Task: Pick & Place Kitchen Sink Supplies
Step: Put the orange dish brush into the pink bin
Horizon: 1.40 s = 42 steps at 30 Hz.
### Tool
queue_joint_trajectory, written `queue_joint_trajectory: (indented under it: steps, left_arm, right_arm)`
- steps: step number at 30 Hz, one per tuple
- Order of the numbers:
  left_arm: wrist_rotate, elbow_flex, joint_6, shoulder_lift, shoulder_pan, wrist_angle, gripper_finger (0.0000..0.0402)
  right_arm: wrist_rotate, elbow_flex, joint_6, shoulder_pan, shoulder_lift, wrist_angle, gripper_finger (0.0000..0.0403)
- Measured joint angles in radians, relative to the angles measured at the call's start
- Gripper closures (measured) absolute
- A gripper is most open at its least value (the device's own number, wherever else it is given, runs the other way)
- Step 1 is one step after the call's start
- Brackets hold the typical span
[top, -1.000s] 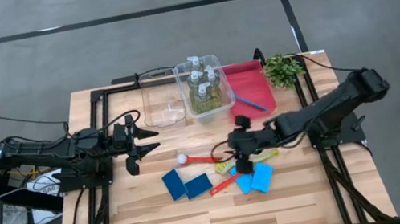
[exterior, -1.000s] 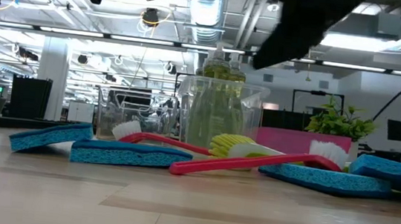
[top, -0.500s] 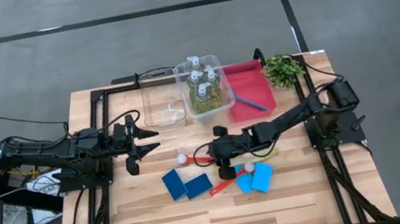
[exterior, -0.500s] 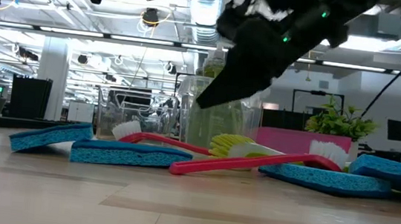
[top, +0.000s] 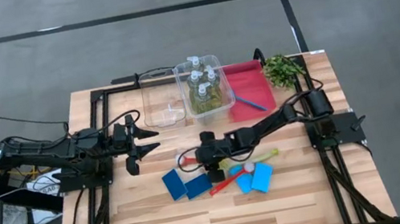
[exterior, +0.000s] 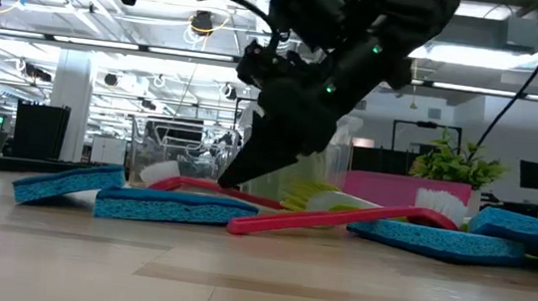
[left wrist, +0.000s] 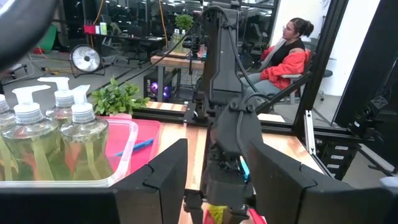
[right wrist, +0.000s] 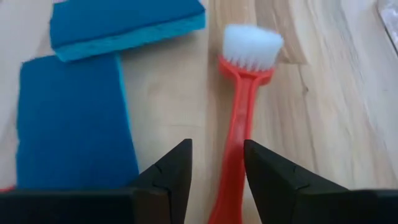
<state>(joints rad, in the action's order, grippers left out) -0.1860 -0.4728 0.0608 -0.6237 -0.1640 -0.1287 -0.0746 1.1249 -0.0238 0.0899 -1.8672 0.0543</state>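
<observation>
Wooden table [top: 296,202]: four sponges [top: 174,183], four bottles [top: 202,91] counted; right gripper [right wrist: 216,171] is parted over red brush [right wrist: 241,118], nothing gripped.

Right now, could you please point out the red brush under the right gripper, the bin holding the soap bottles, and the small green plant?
red brush [right wrist: 241,93]: right wrist view, on the handle below the white bristles.
bin with soap bottles [top: 225,104]: high view, on its near rim.
green plant [top: 283,70]: high view, on the leaves.
</observation>
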Motion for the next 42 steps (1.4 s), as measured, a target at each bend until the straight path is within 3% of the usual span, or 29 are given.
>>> queue_joint_trajectory:
  steps: [15,25,31,35,42]
  left_arm:
    - [0.000,-0.001,0.000,-0.027,0.000,-0.002,0.0234]
    - [0.000,-0.001,0.000,-0.028,0.000,-0.007,0.0234]
    - [0.000,-0.001,0.000,-0.028,0.000,-0.007,0.0234]
    - [0.000,-0.001,0.000,-0.028,0.000,-0.007,0.0234]
    - [0.000,-0.001,0.000,-0.028,0.000,-0.007,0.0234]
  right_arm:
    - [-0.002,0.015,-0.046,-0.053,-0.021,-0.081,0.0286]
    - [-0.005,0.015,-0.047,-0.053,-0.019,-0.102,0.0390]
    - [-0.045,0.043,-0.043,-0.045,-0.017,-0.144,0.0378]
    - [-0.057,0.110,-0.010,-0.035,-0.017,-0.240,0.0393]
    - [-0.060,0.265,0.007,0.002,-0.017,-0.442,0.0375]
